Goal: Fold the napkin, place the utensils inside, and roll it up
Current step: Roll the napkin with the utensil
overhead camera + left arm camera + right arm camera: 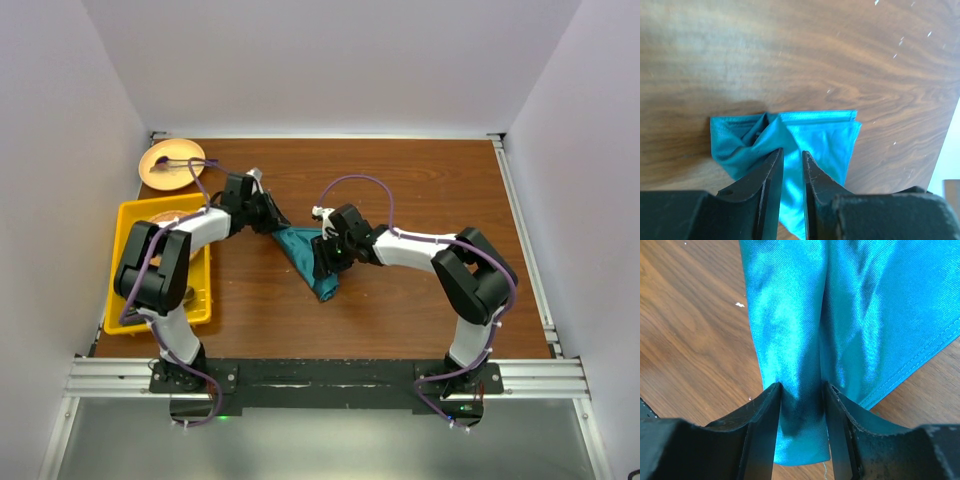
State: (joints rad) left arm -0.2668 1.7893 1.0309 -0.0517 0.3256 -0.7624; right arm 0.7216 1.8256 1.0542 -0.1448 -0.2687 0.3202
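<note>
Napkin (303, 250) pinched by nearly closed left end effector (792, 153) and wider right end effector (801, 388).

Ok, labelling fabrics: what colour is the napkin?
The napkin is plain teal; right wrist view shows it best.

You're looking at a dark brown wood-grain counter (420, 190), boxed in by plain white walls (330, 60) at the back and both sides. Light's soft and even, and a metal rail (330, 372) runs along the near edge.
</note>
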